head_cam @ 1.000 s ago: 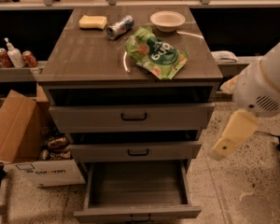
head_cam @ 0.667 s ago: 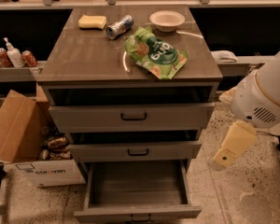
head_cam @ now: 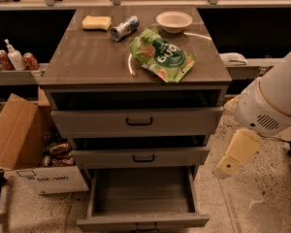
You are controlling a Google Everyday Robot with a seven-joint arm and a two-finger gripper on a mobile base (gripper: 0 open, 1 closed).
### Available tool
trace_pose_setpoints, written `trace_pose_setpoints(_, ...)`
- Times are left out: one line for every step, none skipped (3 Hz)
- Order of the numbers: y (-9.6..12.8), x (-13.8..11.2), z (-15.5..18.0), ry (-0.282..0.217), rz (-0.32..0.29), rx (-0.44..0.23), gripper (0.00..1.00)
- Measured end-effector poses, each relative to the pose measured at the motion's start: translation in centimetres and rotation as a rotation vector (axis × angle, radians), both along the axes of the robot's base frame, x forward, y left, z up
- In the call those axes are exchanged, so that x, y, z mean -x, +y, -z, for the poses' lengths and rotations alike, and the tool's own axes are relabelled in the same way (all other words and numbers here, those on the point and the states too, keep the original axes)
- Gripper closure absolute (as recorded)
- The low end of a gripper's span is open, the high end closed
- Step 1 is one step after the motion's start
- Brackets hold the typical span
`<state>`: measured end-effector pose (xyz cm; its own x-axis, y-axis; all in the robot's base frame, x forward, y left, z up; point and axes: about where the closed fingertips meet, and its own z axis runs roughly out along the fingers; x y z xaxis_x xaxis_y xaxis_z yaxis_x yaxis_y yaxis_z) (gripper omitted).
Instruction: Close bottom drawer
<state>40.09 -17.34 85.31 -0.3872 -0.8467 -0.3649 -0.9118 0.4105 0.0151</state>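
Observation:
The bottom drawer (head_cam: 143, 221) is the lowest of three grey wood-grain drawers. It is pulled far out, and its empty grey box interior (head_cam: 141, 191) shows. Its front panel lies at the lower edge of the view, and only the top of its dark handle shows there. My gripper (head_cam: 226, 166) is a cream-coloured piece hanging from the white arm (head_cam: 274, 106). It is to the right of the cabinet, level with the middle drawer (head_cam: 140, 157) and above the open drawer's right front corner. It touches nothing.
The top drawer (head_cam: 136, 122) and the middle drawer stand slightly out. On the cabinet top lie a green snack bag (head_cam: 161, 55), a can (head_cam: 124, 27), a yellow sponge (head_cam: 96, 22) and a white bowl (head_cam: 174, 21). An open cardboard box (head_cam: 19, 140) stands on the floor to the left.
My arm and gripper have moved down a little beside the cabinet's right side. The drawers have not moved.

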Motion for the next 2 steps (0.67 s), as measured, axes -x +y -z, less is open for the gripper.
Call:
trace_pose_setpoints(-0.3, 0.2, 5.5, 0.072, 0.011, -0.037, 0.0)
trace_pose_setpoints(-0.7, 1.6, 15.0, 0.197, 0.024, -0.068, 0.0)
